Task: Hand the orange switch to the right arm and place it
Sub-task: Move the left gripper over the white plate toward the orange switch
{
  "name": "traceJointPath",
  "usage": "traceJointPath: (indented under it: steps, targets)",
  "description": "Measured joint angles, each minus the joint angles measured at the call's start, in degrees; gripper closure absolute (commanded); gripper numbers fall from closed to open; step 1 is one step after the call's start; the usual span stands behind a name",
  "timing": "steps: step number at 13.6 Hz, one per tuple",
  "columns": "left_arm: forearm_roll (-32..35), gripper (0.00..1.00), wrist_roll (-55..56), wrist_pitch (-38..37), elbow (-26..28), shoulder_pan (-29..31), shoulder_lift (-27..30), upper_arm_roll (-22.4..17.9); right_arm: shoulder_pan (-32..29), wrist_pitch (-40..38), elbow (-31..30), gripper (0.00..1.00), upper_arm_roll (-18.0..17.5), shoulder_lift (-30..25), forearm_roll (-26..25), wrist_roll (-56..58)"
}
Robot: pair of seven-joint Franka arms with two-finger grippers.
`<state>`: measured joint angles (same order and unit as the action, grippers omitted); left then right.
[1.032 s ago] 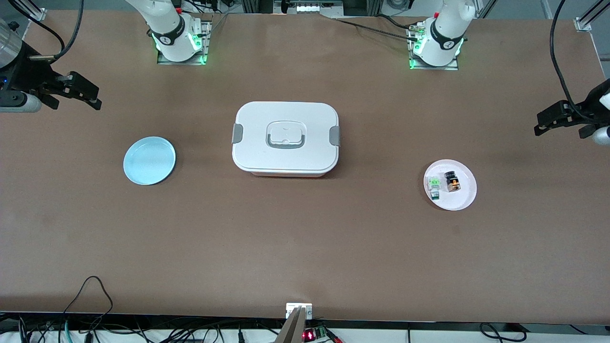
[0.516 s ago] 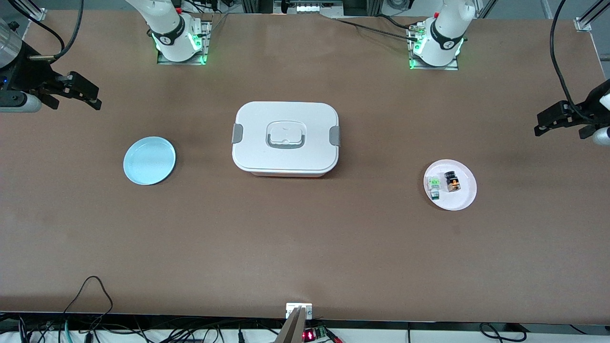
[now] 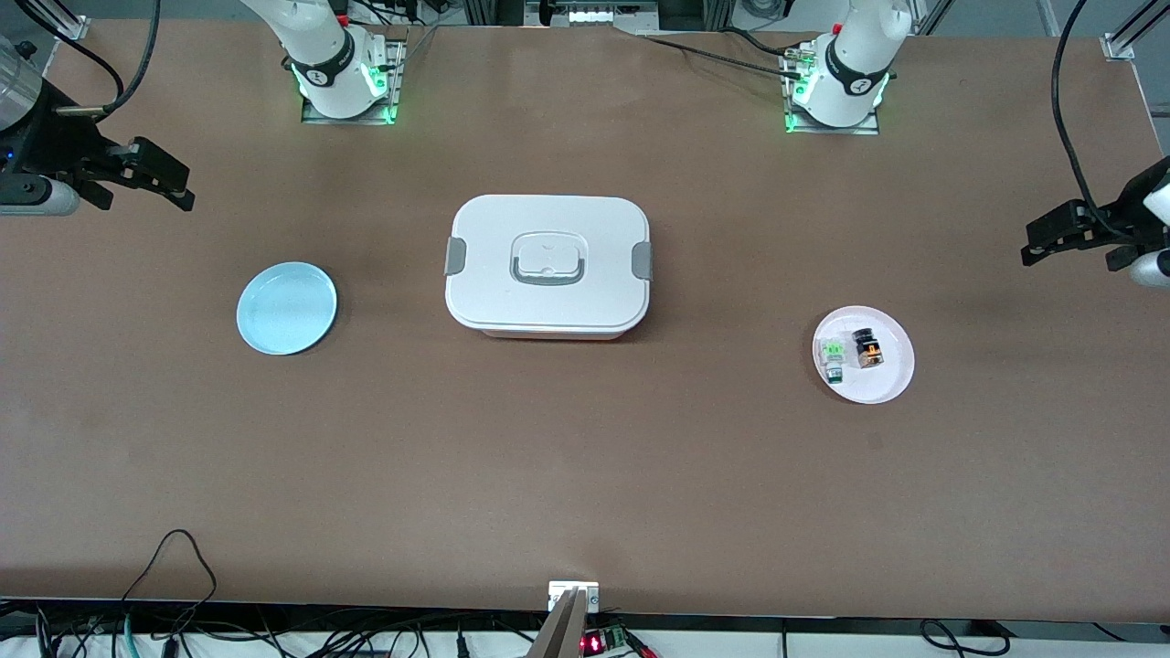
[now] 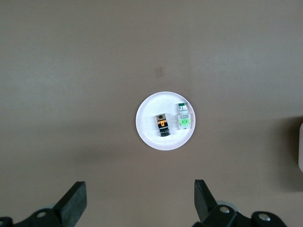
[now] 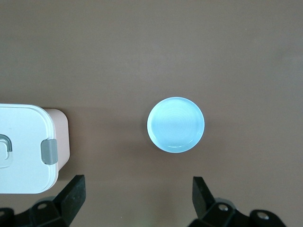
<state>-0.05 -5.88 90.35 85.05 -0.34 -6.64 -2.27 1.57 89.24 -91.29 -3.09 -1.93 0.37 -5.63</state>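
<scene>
The orange switch (image 3: 867, 348) is a tiny black part with an orange face. It lies on a small white plate (image 3: 891, 384) beside a white-and-green part (image 3: 832, 355), toward the left arm's end of the table. In the left wrist view the switch (image 4: 162, 125) and the plate (image 4: 147, 138) lie below my left gripper (image 4: 139, 187). The left gripper (image 3: 1031, 243) is open and empty, high over the table's end. My right gripper (image 3: 183, 187) is open and empty, up over the right arm's end of the table; it also shows in the right wrist view (image 5: 138, 183).
A closed white lunch box (image 3: 548, 265) with grey clasps stands at the table's middle and also shows in the right wrist view (image 5: 23, 146). A light blue plate (image 3: 286, 307) lies toward the right arm's end, below the right gripper in the right wrist view (image 5: 175, 124).
The left gripper has shifted very slightly downward. The right arm and the things on the table have not moved.
</scene>
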Motion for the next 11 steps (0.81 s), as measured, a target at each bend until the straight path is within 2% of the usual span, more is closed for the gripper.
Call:
traceJointPath:
  steps: [8, 11]
  targets:
    - [0.0, 0.00, -0.5, 0.1, 0.6, -1.0, -4.0, 1.7, -0.1, -0.4, 0.0, 0.00, 0.6, 0.0, 0.0, 0.0]
    - [0.0, 0.00, -5.4, 2.5, 2.0, -0.7, -7.2, 1.7, -0.1, -0.7, 0.0, 0.00, 0.6, 0.0, 0.0, 0.0]
